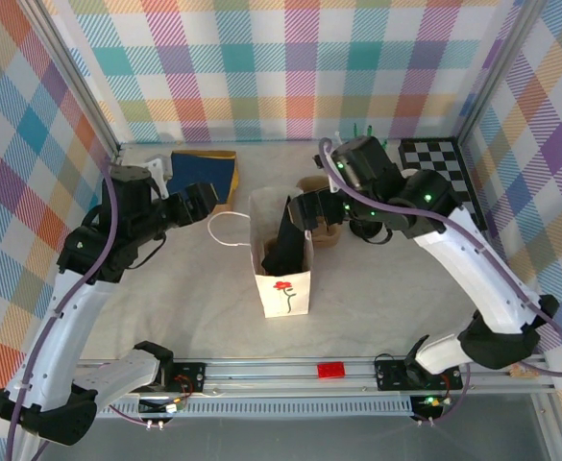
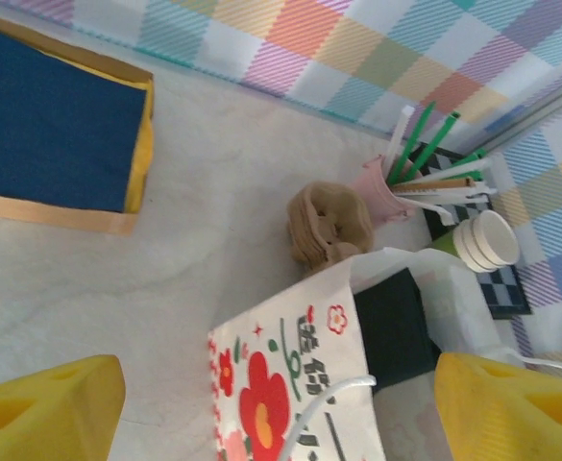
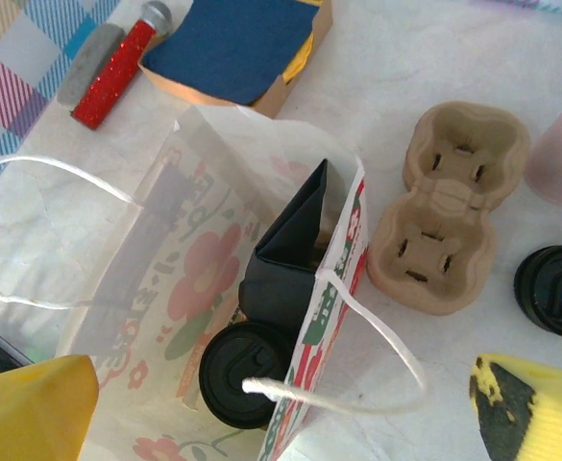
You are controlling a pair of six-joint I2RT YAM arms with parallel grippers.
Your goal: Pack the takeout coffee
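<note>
Enclosing pale table (image 1: pixel 194 288), plaid walls (image 1: pixel 281 67), left end effector (image 2: pixel 281 408), right end effector (image 3: pixel 281 408) both spread wide, empty

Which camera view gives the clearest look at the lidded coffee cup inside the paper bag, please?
The right wrist view: it looks down into the paper bag, where the coffee cup shows its black lid plainly. From the top external and left wrist views, the bag's opening looks dark.
</note>
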